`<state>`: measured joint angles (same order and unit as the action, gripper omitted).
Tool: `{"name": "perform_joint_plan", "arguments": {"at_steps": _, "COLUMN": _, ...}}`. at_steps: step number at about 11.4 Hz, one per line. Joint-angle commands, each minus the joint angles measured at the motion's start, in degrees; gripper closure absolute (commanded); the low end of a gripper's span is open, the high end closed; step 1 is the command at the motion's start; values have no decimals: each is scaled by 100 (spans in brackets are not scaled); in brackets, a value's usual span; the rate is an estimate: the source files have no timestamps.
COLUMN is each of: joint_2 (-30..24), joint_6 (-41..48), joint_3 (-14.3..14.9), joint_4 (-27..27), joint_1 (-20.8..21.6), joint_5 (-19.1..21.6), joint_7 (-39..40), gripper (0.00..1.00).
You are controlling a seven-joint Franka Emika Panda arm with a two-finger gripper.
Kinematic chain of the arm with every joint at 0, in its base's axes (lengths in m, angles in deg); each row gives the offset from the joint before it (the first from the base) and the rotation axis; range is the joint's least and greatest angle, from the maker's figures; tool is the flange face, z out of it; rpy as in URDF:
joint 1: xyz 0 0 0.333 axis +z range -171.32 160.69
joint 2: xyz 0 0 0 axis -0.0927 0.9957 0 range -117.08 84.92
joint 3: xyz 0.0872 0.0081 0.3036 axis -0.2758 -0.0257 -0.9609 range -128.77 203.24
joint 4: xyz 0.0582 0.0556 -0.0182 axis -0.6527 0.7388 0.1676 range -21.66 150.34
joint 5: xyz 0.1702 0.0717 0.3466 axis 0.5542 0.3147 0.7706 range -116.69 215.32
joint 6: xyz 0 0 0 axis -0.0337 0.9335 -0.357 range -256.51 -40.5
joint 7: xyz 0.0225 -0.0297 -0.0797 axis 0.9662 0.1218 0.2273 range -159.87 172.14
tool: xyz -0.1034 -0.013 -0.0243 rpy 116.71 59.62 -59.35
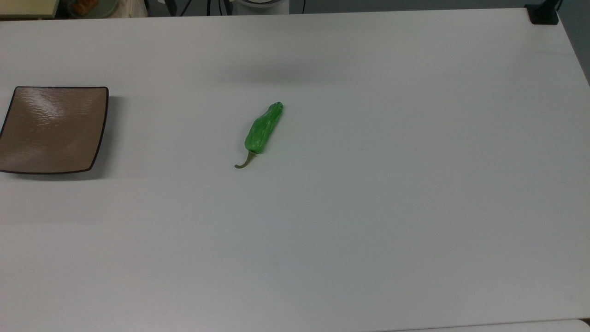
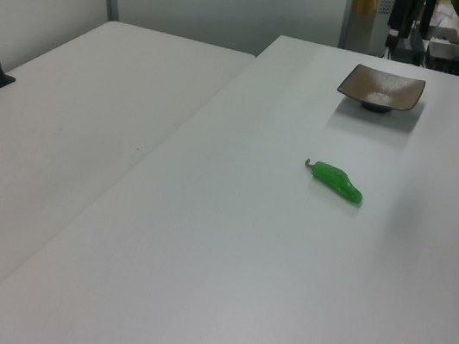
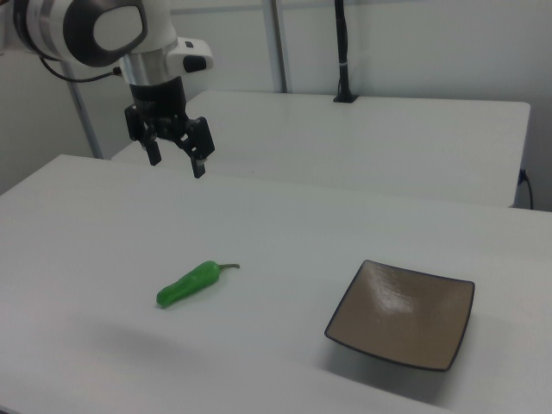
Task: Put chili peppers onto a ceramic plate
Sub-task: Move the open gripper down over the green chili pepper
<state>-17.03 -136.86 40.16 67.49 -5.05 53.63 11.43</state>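
The white table (image 1: 368, 207) carried just two things. The ceramic plate (image 1: 53, 129) sat at the top view's left edge, bare, nothing in it. The chili pepper (image 1: 263, 129) lay flat on the table near the middle of the top view, well apart from the plate, stem curling toward the top view's lower left. In the right view the pepper (image 3: 188, 284) was to the left of the plate (image 3: 404, 312), stem end pointing toward it.

The step in hand read as the approach: nothing grasped, nothing moved onto the plate. In the right view the arm (image 3: 86, 30) hung at upper left with the gripper (image 3: 175, 159) pointing down, well above the tabletop and back from the pepper. Its fingers (image 3: 198, 163) stood wide apart, empty, touching nothing.

The next move looked like this: travel over the pepper, turn the wrist so the fingers straddled the body across its narrow width, then descend. The pepper was low and glossy, so the pads likely needed to get nearly to the table surface, aiming at the thick mid-body, not the stem.
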Motion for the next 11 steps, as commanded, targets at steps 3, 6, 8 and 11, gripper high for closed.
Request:
{"name": "perform_joint_plan", "arguments": {"at_steps": 3, "joint_2": -99, "joint_6": -282, "joint_3": -108, "joint_4": 204, "joint_1": -53, "joint_5": 114, "joint_7": 103, "gripper": 0}}
{"name": "perform_joint_plan", "arguments": {"at_steps": 6, "joint_2": -90, "joint_6": -404, "joint_3": -117, "joint_4": 213, "joint_1": -53, "joint_5": 114, "joint_7": 112, "gripper": 0}}
{"name": "perform_joint_plan", "arguments": {"at_steps": 8, "joint_2": -29, "joint_6": -519, "joint_3": -125, "joint_4": 239, "joint_1": -45, "joint_5": 114, "joint_7": 130, "gripper": 0}}
{"name": "perform_joint_plan", "arguments": {"at_steps": 11, "joint_2": 41, "joint_6": -729, "joint_3": -178, "joint_4": 405, "joint_1": -9, "joint_5": 140, "joint_7": 95, "gripper": 0}}
